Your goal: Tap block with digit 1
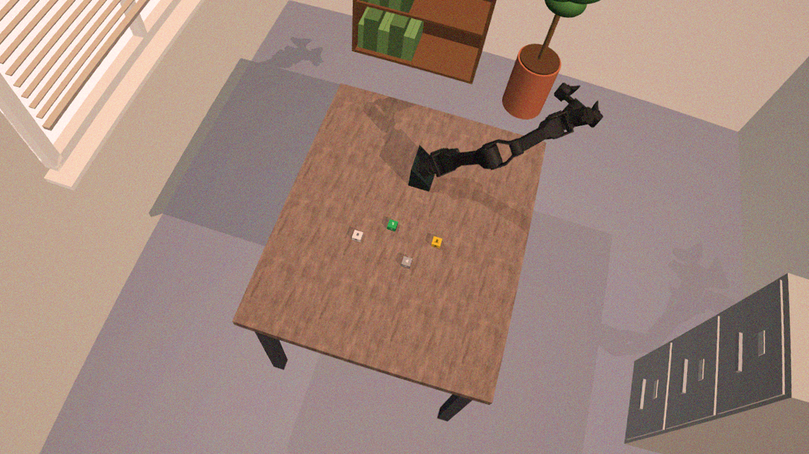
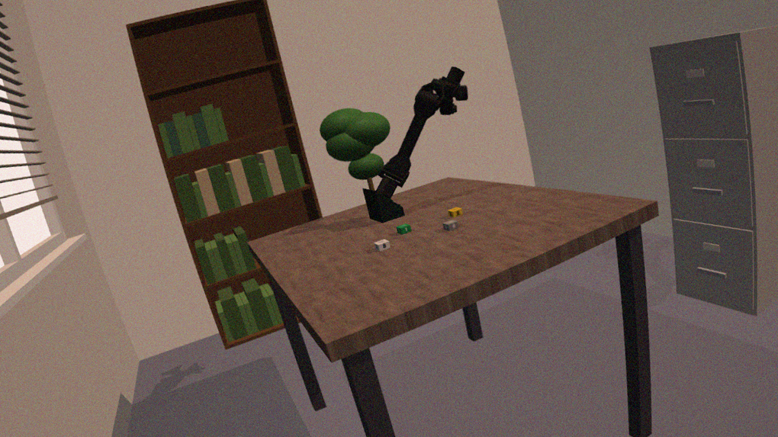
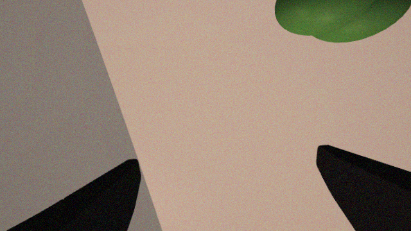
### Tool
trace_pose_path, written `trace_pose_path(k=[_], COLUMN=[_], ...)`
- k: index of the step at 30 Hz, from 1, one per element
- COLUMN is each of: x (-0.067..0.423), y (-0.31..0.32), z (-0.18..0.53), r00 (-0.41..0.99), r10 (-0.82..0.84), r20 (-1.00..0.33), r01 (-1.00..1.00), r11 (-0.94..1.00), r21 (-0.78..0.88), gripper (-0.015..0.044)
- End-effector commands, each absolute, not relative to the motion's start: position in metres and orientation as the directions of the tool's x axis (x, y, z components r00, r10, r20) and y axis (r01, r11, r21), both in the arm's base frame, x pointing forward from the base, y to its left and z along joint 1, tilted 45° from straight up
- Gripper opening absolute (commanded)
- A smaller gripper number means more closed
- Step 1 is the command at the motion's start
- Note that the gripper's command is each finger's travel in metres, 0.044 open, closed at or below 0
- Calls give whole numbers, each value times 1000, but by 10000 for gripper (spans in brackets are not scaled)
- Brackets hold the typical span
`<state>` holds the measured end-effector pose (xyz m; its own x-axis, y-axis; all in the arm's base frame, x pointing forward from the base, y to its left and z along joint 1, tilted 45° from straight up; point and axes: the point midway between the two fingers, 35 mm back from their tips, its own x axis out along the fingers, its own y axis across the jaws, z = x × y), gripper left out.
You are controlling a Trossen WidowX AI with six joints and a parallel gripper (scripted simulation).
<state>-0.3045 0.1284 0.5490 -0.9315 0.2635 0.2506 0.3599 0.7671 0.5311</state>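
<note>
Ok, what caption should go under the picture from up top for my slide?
Robot arm's open pincer raised beyond the wooden table, far from four little number blocks: white, green, yellow, grey.
</note>
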Motion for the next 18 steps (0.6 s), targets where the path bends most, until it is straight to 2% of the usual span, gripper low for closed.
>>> trace_pose_path(k=[1,5,9,18], x=[-304,-291,-270,-164], y=[129,151,216,345], z=[549,550,530,479], r00=[-931,-906,-835,-527], r10=[266,327,512,849], r20=[252,267,203,46], r01=[363,422,492,435], r11=[764,682,528,223], r21=[534,597,693,873], gripper=[400,400,400,400])
